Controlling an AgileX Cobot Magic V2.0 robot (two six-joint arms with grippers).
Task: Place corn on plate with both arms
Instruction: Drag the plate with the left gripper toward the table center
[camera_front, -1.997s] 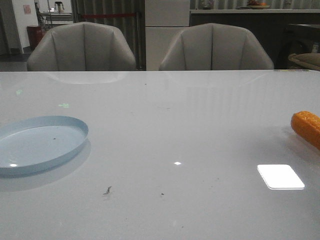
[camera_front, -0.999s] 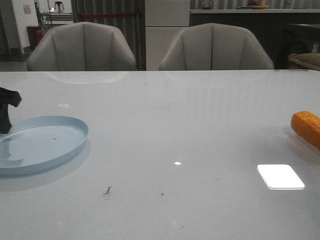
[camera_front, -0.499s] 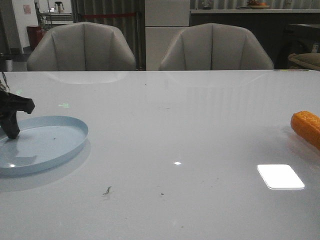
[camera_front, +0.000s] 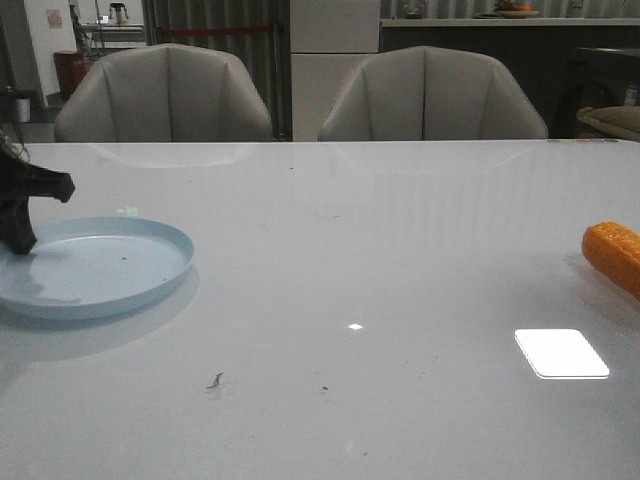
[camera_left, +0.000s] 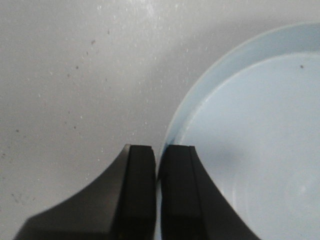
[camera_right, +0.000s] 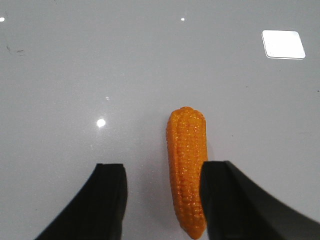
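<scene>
The pale-blue plate (camera_front: 100, 270) lies on the white table at the left. My left gripper (camera_front: 20, 243) is at the plate's left edge. In the left wrist view the gripper (camera_left: 158, 150) is shut on the plate's rim (camera_left: 200, 107), one finger outside and one inside. The orange corn (camera_front: 615, 255) lies on the table at the far right edge, partly cut off. In the right wrist view my right gripper (camera_right: 162, 170) is open above the table. The corn (camera_right: 186, 150) lies between its fingers, close to one finger, tapered end toward the wrist. The right gripper is not in the front view.
Two grey chairs (camera_front: 165, 95) (camera_front: 430, 95) stand behind the table's far edge. A bright rectangular light reflection (camera_front: 561, 353) lies on the table at the front right. Small dark marks (camera_front: 214, 381) sit on the table near the front middle.
My left gripper came in from the left edge and reached the plate's rim. The plate has shifted to the right. The corn has not moved.
</scene>
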